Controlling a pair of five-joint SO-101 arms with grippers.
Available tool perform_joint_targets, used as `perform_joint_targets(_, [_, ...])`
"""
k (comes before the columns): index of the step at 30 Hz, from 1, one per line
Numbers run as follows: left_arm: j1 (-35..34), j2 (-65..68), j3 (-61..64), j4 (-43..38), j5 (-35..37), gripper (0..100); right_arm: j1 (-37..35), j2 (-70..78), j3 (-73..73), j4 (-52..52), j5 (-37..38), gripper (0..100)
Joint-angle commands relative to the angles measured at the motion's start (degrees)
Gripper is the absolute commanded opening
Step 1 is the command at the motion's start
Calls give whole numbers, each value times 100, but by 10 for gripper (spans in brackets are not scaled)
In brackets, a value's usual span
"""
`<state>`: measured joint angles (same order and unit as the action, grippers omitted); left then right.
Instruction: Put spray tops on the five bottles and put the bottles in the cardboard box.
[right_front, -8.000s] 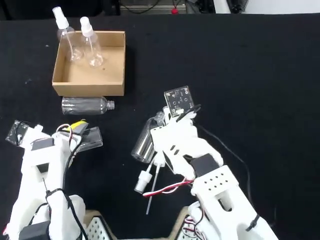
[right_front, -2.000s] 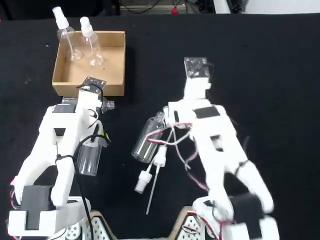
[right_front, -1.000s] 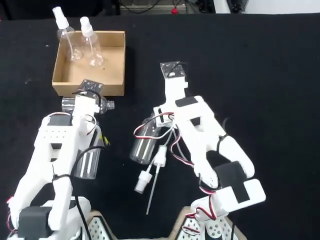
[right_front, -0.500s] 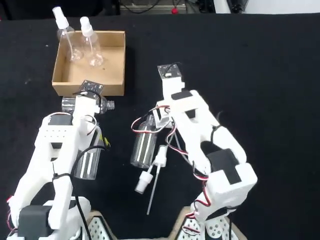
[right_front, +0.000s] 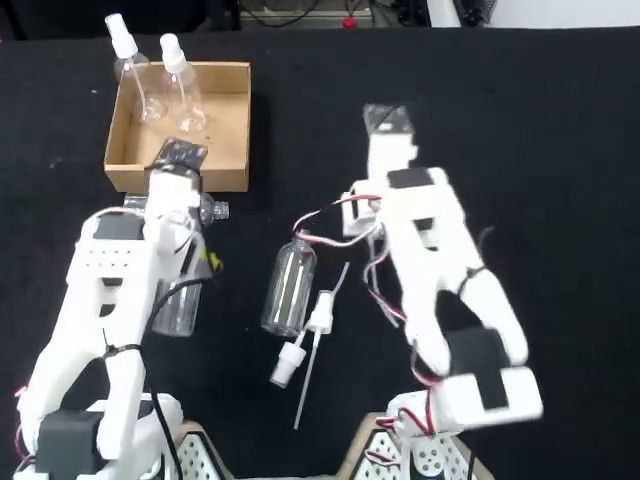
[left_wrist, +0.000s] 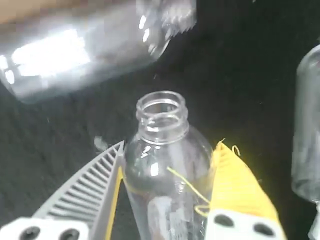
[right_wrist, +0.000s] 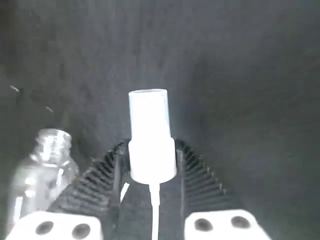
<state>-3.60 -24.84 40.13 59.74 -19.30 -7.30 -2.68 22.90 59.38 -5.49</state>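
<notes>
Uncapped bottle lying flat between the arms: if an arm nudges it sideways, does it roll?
Probably rolls: the bottle lies on its side, round-bodied, on the flat table. Likely light too, since it looks clear and empty with no top. The smooth wall may slip in a loose grip.

Left arm (right_front: 105, 290): white shells, black motor block (right_front: 68, 437), thin black cable (right_front: 107, 348).
Right arm (right_front: 435, 270): white shells, black motor block (right_front: 478, 352), loose red and white wires (right_front: 322, 214).
Left gripper (left_wrist: 171, 146): one grey ribbed finger (left_wrist: 92, 192), one yellow finger (left_wrist: 237, 185), white base (left_wrist: 40, 230) with screw holes.
Right gripper (right_wrist: 150, 145): two black ribbed fingers (right_wrist: 95, 185), white base (right_wrist: 55, 227) with screw holes.
</notes>
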Motion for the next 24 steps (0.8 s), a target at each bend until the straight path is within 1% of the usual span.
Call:
perform_joint_targets(1, [426, -62, -787, 167, 0, 245, 360, -989, -840, 475, 53, 53])
perform_joint_targets(4, [629, -229, -919, 193, 26, 245, 536, -1499, -1587, 958, 9, 53])
perform_joint_targets(8, [664, -422, -875, 193, 149, 245, 519, -1851, -2413, 1389, -88, 53])
perform_joint_targets(11, [725, -738, -681, 167, 281, 245, 510, -1938, -2818, 1433, -545, 53])
perform_joint_targets(14, [840, -1284, -110, -290, 273, 245, 492, -1921, -3064, 1424, -870, 53])
perform_joint_targets(18, [866, -2119, 620, -774, 308, 245, 255, -1930, -3275, 1415, -1222, 53])
perform_joint_targets(24, [875, -3051, 1086, -826, 721, 245, -167, -1930, -3890, 1407, -1969, 53])
